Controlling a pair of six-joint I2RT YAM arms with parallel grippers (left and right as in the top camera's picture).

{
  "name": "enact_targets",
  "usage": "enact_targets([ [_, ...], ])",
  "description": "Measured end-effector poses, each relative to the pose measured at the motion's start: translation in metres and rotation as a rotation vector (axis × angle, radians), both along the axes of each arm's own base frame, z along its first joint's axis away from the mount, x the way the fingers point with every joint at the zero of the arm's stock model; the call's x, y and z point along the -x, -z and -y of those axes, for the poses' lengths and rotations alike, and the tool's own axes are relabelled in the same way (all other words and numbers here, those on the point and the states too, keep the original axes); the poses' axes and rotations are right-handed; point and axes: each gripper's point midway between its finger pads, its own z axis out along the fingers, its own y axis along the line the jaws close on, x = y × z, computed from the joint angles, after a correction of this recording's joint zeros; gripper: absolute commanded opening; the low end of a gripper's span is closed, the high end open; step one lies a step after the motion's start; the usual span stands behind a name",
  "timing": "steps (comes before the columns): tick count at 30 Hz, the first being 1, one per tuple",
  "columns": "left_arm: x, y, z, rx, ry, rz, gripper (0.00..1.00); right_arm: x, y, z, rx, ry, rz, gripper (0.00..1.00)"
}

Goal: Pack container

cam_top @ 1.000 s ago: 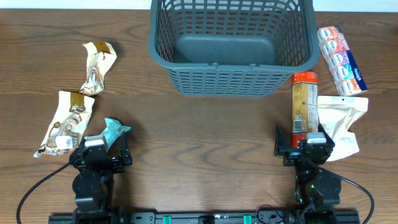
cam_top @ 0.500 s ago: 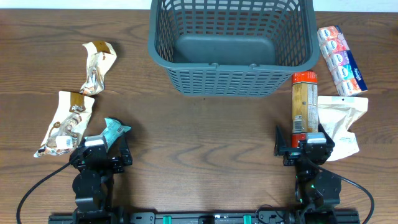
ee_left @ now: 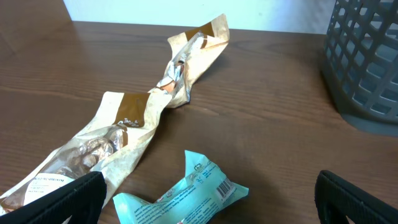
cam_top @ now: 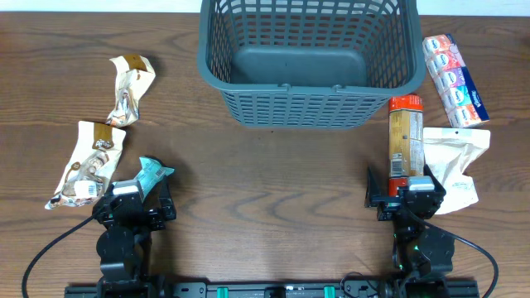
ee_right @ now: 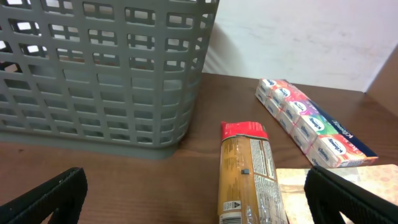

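Note:
The dark grey lattice container [cam_top: 308, 99] stands at the back middle of the table; it also shows in the left wrist view [ee_left: 367, 68] and the right wrist view [ee_right: 106, 74]. My left gripper [cam_top: 132, 205] is open and empty at the front left, with a teal snack pack [cam_top: 151, 175] [ee_left: 183, 193] lying on the table below and ahead of its fingers. My right gripper [cam_top: 406, 197] is open and empty at the front right, with a long orange-and-red pack [cam_top: 404, 136] [ee_right: 249, 171] lying just ahead of it.
Two beige snack bags [cam_top: 87, 161] [cam_top: 128, 87] lie at the left. A white pouch [cam_top: 454, 161] and a multicolour tissue pack [cam_top: 454, 70] [ee_right: 311, 121] lie at the right.

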Motion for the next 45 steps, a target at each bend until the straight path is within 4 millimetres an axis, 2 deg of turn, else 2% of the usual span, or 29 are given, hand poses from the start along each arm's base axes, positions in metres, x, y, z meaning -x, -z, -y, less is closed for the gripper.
enact_targets([
  [9, -0.002, -0.003, -0.001, -0.002, -0.003, 0.017, 0.99, 0.0, -0.002, -0.001, -0.051, 0.0, 0.01, 0.99],
  [17, -0.002, -0.003, -0.001, 0.0, -0.005, 0.019, 0.99, 0.0, -0.002, -0.002, -0.242, 0.021, 0.005, 0.99],
  [21, -0.002, -0.003, -0.001, 0.017, -0.01, 0.021, 0.99, 0.006, 0.002, 0.006, -0.276, 0.069, -0.069, 0.99],
  [23, -0.002, -0.003, -0.001, 0.023, -0.012, 0.021, 0.99, 0.009, -0.009, 0.014, -0.274, 0.111, -0.096, 0.99],
  [27, -0.002, -0.003, -0.001, 0.026, -0.016, 0.021, 0.99, 0.012, -0.047, 0.035, -0.243, 0.202, -0.155, 0.99],
  [30, -0.001, -0.003, -0.001, 0.026, -0.016, 0.02, 0.99, 0.009, -0.075, 0.047, -0.203, 0.244, -0.23, 0.99],
  [34, -0.002, -0.003, -0.001, 0.026, -0.017, 0.02, 0.98, 0.0, -0.099, 0.061, -0.179, 0.268, -0.429, 0.99],
  [39, -0.002, -0.003, -0.001, 0.026, -0.017, 0.02, 0.99, -0.003, -0.101, 0.078, -0.214, 0.299, -0.753, 0.99],
  [41, -0.002, -0.002, -0.001, 0.026, -0.017, 0.019, 0.99, -0.003, -0.096, 0.084, -0.242, 0.308, -0.898, 0.99],
  [45, -0.002, -0.003, -0.001, 0.026, -0.017, 0.02, 0.99, -0.016, -0.084, 0.092, -0.266, 0.303, -1.05, 0.99],
])
